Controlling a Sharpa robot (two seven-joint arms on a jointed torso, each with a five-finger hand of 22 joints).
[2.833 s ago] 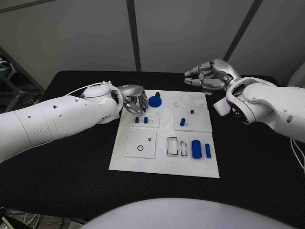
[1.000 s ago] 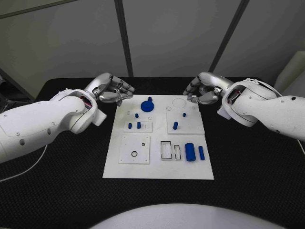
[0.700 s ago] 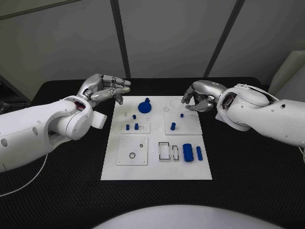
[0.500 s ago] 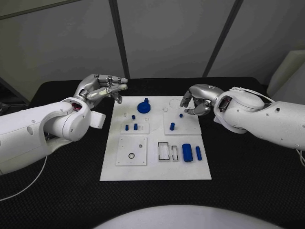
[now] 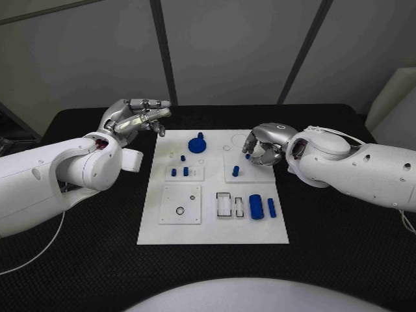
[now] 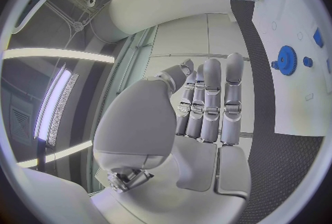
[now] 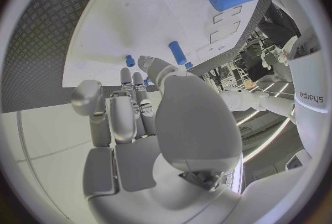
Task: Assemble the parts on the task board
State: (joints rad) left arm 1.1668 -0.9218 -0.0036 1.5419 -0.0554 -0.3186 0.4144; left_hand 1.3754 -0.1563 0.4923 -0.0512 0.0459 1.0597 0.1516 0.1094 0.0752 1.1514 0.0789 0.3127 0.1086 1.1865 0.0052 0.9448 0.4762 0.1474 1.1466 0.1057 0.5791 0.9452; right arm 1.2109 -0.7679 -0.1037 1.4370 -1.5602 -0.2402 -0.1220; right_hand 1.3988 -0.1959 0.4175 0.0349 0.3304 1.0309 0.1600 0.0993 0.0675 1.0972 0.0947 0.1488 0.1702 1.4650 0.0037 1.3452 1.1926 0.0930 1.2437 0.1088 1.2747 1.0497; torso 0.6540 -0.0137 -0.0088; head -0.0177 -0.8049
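Left hand [image 5: 138, 116]: raised off the board's far-left corner, at ten o'clock from the board centre; fingers loosely apart and part-curled, holding nothing; left wrist view shows them straight and side by side with an empty palm
Task board [image 5: 214, 231]: white plate at table centre, roughly square
Gear [image 5: 197, 144]: blue toothed wheel with a knob, at eleven o'clock on the board, near the left hand but apart from it
Short pegs [image 5: 180, 172]: pair standing in a small sub-plate, at nine o'clock
Peg [image 5: 235, 171]: blue, upright near board centre, just at seven o'clock from the right hand
Large cylinder [image 5: 256, 207]: lying at four o'clock, slim bar [image 5: 271, 208] beside it
Right hand [image 5: 263, 148]: over the board's far-right area, at one o'clock; fingers curled downward, nothing visibly between them; whether they touch the small peg beneath cannot be told
Risk: curled right fingers descending blind may knock the upright peg over or nudge the board, since the hand covers its own target; a shallow pinch could drop the part
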